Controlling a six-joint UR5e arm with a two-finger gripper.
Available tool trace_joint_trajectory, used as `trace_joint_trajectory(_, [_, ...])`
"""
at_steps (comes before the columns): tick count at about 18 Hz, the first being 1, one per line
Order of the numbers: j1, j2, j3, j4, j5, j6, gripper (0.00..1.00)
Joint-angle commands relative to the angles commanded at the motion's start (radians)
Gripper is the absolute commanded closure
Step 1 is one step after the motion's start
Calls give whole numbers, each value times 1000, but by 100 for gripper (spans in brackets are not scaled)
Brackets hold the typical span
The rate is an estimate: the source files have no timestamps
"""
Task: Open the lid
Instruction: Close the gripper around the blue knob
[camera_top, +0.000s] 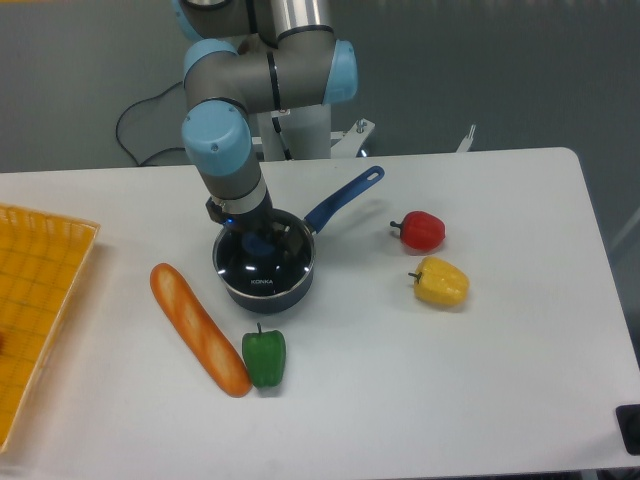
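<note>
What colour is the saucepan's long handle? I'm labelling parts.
Blue, matching the dark blue saucepan; the handle shows clearly in the fixed camera view.

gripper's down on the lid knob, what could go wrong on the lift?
1. The gripper hides its own jaws, so hold on the blue knob is unconfirmed; the round clear glass lid could slip.
2. If the lid sticks, the dark blue saucepan may rise or slide.
3. The orange baguette and green bell pepper lie close by; a dropped lid could hit them.
</note>
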Motion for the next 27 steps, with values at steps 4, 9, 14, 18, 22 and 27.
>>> trace_joint_trajectory(4, [0,0,-2,0,-2,2,6])
trace_joint_trajectory(9, [0,2,-5,0,-3,3,11])
trace_joint_trajectory(14, [2,2,2,-2,-3,6,28])
trace_joint_trajectory(18, [2,3,5,-6,-5,8,37])
trace_joint_trajectory(22, [3,3,5,-6,-5,8,41])
trace_joint_trajectory(27, [5,8,9,-17,-6,11,45])
